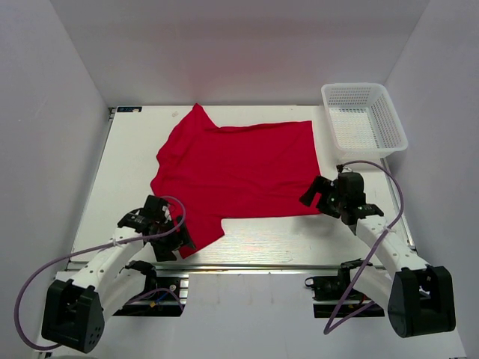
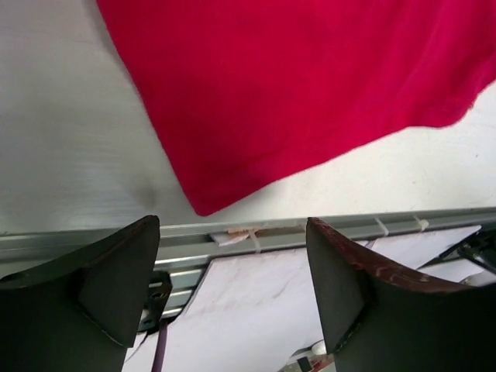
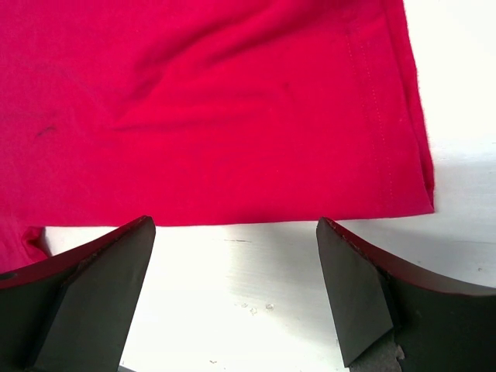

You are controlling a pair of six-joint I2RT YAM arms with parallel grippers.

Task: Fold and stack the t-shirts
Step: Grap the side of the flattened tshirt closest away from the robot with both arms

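Note:
One bright red t-shirt (image 1: 239, 168) lies spread flat on the white table, its hem toward the right. My left gripper (image 1: 178, 241) hovers open at the shirt's near-left sleeve tip. In the left wrist view the gripper (image 2: 232, 232) has nothing between its fingers, and the sleeve (image 2: 310, 85) ends just ahead of them. My right gripper (image 1: 317, 196) stands open at the shirt's near-right corner. Seen from the right wrist, that gripper (image 3: 235, 229) sits over bare table, a little short of the shirt's near edge (image 3: 217, 108).
A white mesh basket (image 1: 352, 87) stands at the table's far right corner. The table's metal near-edge rail (image 2: 349, 232) runs right under my left gripper. White walls close in the left, right and back.

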